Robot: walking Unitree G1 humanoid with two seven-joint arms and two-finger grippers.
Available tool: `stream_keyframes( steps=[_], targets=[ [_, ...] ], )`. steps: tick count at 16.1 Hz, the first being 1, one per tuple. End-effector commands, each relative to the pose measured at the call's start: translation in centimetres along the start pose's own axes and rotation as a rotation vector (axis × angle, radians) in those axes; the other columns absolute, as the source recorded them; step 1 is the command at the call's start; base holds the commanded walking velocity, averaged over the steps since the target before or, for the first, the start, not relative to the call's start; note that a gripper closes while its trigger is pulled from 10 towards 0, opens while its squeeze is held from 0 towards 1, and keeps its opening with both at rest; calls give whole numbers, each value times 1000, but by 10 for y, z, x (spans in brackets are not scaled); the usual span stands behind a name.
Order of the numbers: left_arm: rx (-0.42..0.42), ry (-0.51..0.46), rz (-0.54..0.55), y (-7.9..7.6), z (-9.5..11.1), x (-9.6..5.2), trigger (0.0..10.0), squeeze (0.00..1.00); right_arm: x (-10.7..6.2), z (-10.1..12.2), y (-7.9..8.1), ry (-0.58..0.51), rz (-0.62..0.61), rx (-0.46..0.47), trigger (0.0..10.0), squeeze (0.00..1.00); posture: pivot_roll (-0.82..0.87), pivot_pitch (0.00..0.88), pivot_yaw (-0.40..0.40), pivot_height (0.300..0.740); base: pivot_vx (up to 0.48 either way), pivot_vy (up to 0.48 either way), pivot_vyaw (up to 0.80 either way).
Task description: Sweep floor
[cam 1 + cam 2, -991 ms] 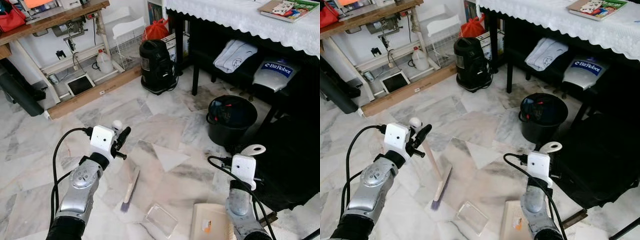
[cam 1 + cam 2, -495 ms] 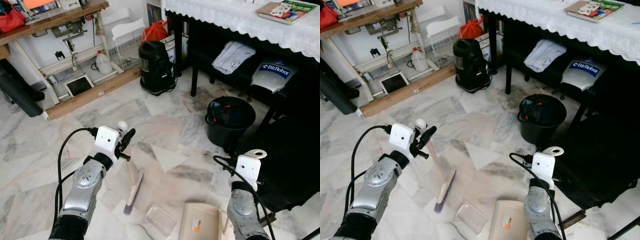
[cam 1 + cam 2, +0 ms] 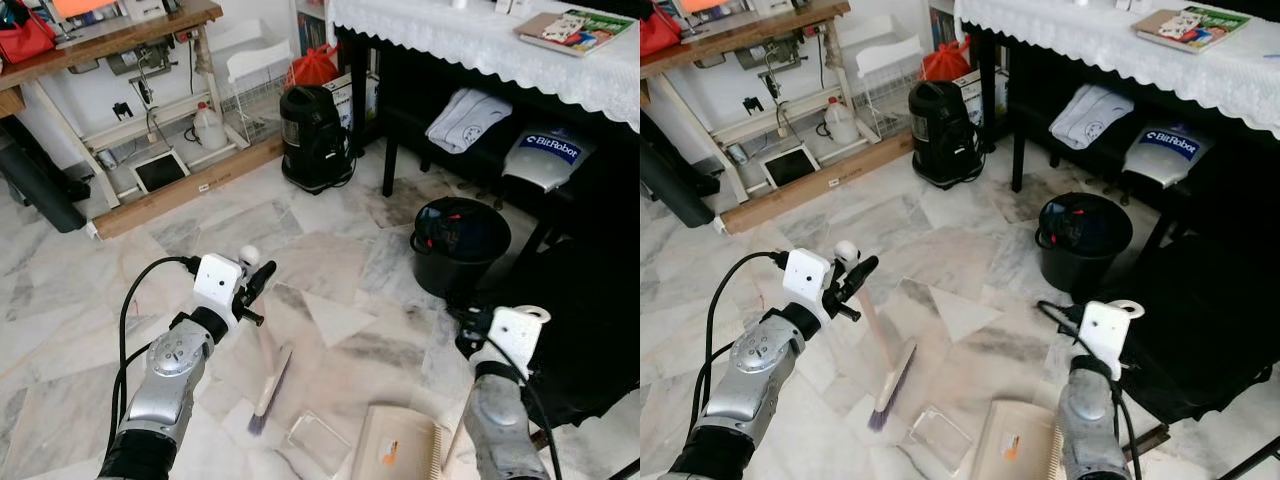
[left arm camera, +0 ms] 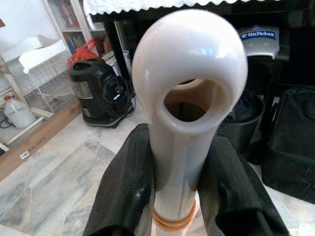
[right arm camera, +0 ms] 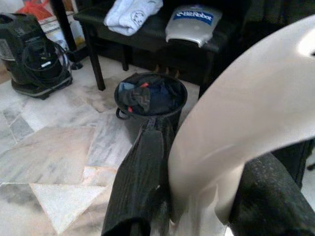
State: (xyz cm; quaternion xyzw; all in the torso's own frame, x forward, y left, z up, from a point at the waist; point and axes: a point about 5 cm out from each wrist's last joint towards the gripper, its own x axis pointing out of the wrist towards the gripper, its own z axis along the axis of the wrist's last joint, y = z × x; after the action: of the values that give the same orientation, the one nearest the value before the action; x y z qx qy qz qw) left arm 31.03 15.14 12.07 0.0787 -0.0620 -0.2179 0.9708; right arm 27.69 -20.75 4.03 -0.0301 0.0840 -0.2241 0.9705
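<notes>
Left pincer [image 3: 855,271] pinches the broom [image 3: 880,350] near the top of its handle, the two black fingers [image 4: 123,187] pressed against either side of the white plastic shaft just under its looped hanging end. From there the handle runs down and back towards me to the bristle head, which rests on the marble floor [image 3: 960,240] just to the right of the left arm. Right pincer [image 3: 515,325] is closed the same way on the pale curved handle of the dustpan [image 3: 395,445], whose flat tray lies on the floor close beside the right arm and a little to the right of the bristles. Between the two sits a clear plastic piece [image 3: 935,437], near the brush tip. Both tools look light and rigid, the handles smooth and glossy, so I judge they could twist or slip in a two-finger hold; a grip so high on the broom gives reach but little leverage over the head. The bristles should flex softly under pressure. A black bin [image 3: 1085,235] stands well apart, further ahead on the right.
</notes>
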Motion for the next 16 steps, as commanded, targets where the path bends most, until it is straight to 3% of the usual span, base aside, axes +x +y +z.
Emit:
stream_keyframes(
  steps=[1, 8, 10, 12, 16],
  targets=[
    [13, -5, -6, 4, 4, 1, 10000, 0, -16, -36, 2, 214, 6, 19, 10000, 0, -52, 90, 116, 740, 0, 0, 0],
    [8, 2, -18, 3, 3, 1, 10000, 0, -19, -34, 0, 287, -11, 21, 10000, 0, -49, 86, 114, 740, 0, 0, 0],
    [6, 2, -20, 2, 3, 2, 10000, 0, -17, -22, -4, 197, -35, -2, 10000, 0, -52, 86, 114, 740, 0, 0, 0],
    [5, 4, -15, 2, 2, 2, 10000, 0, -16, 2, -5, -6, -29, -36, 10000, 0, -52, 87, 113, 740, 0, 0, 0],
    [6, 1, -5, 3, 2, 1, 10000, 0, -19, 19, -2, -157, -3, -95, 10000, 0, -52, 87, 111, 740, 0, 0, 0]
  ],
)
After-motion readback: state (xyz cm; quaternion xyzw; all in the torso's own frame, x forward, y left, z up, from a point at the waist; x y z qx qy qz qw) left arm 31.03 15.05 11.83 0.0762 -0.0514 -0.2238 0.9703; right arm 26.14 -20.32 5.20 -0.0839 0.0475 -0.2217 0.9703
